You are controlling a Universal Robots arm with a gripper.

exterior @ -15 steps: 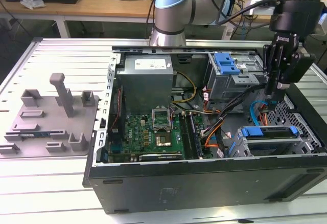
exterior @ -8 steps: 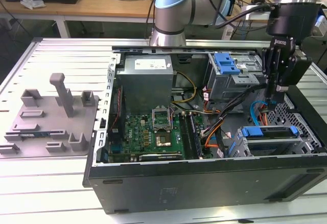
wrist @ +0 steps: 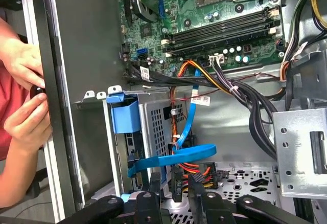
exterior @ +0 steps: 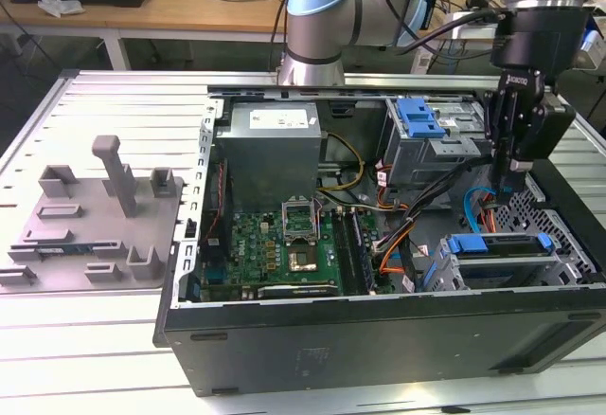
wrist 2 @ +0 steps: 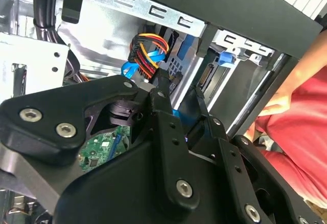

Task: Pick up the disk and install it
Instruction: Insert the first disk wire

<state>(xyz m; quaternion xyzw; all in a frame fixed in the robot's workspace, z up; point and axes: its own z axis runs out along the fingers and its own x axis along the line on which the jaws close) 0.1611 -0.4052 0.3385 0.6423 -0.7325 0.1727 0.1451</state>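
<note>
Blue-bracketed silver-grey disk [exterior: 502,256], flat inside the drive cage [exterior: 566,265].

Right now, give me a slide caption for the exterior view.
Gripper hovers inside the open computer case, over the blue-bracketed disk in the drive cage.

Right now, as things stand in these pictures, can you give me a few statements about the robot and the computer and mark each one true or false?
1. The computer case lies open, with its inside showing. True.
2. The gripper hangs over the grey tray. False: it hangs over the case's end at the exterior view's right, above the disk. The tray is at that view's left.
3. The gripper holds the disk. False: the gripper is open and empty, and the disk sits in the case.
4. A person's hand is beside the case's outer wall. True, as the first wrist view shows.
</note>
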